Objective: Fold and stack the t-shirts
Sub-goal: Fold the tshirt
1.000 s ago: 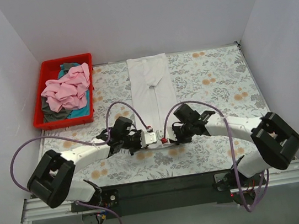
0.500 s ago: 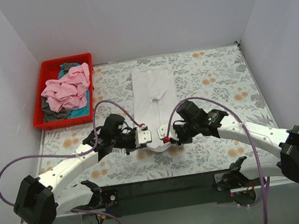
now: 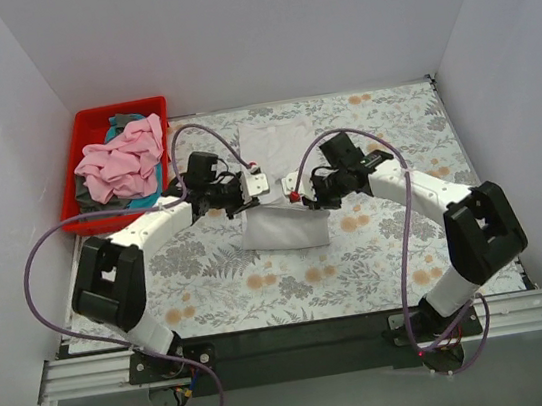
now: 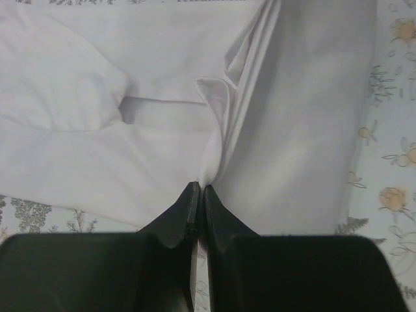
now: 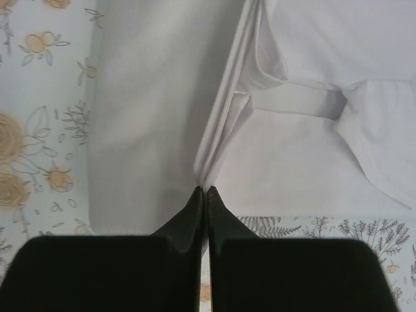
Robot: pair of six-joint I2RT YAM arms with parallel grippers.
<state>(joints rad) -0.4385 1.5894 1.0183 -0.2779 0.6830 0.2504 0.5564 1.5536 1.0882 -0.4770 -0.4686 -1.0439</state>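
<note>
Left gripper (image 3: 255, 186) and right gripper (image 3: 294, 186) are each clamped on the one white t-shirt (image 3: 285, 229) at the middle of the floral table (image 3: 408, 244), the two tips apart, near the shirt's opposite side edges. At the far left stands one red bin (image 3: 116, 109), seen only from above. It holds a pink t-shirt (image 3: 122, 165) heaped over a teal t-shirt (image 3: 146, 201) and a grey t-shirt (image 3: 100, 209); that makes four shirts, three in the bin and one on the table. The left wrist view gives what the top view is too coarse to show: the black fingers (image 4: 185, 208) meet on a gathered crease of white cloth, with a sleeve lying to their left. From above, the held edge sits raised over the shirt, cloth sloping down to a fold line nearer the two arm bases, the rest lying flat toward the far wall. The right wrist view mirrors this, its jaws pressed together on layered white edges, floral cloth showing at the left
</note>
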